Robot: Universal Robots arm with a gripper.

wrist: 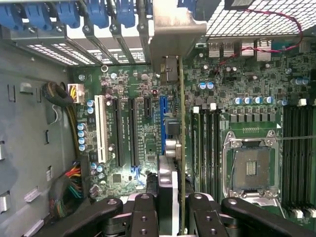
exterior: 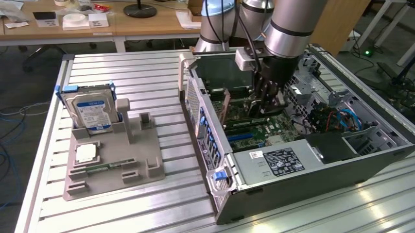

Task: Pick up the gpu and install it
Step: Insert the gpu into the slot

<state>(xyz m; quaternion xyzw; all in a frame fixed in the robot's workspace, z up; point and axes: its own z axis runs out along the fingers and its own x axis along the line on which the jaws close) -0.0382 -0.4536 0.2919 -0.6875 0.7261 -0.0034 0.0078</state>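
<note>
The gpu (wrist: 180,148) shows edge-on in the wrist view, a thin card standing upright over the green motherboard (wrist: 133,143), right beside the blue slot (wrist: 162,123). Its silvery bracket (wrist: 173,29) sits against the case's rear slot openings. My gripper (wrist: 173,210) is shut on the card, with black fingers (wrist: 144,215) on either side of its near end. In the exterior view the arm reaches down into the open computer case (exterior: 214,160). There my gripper (exterior: 269,108) is low over the board, and the brownish gpu (exterior: 226,109) stands near the rear wall.
On the exterior view's left, a grey fixture (exterior: 110,167) holds the upright hard drive (exterior: 93,111) and a square processor chip (exterior: 85,154). Inside the case are the empty processor socket (wrist: 253,168), memory slots (wrist: 296,148), cable bundles (wrist: 74,182) and the power supply (exterior: 275,162).
</note>
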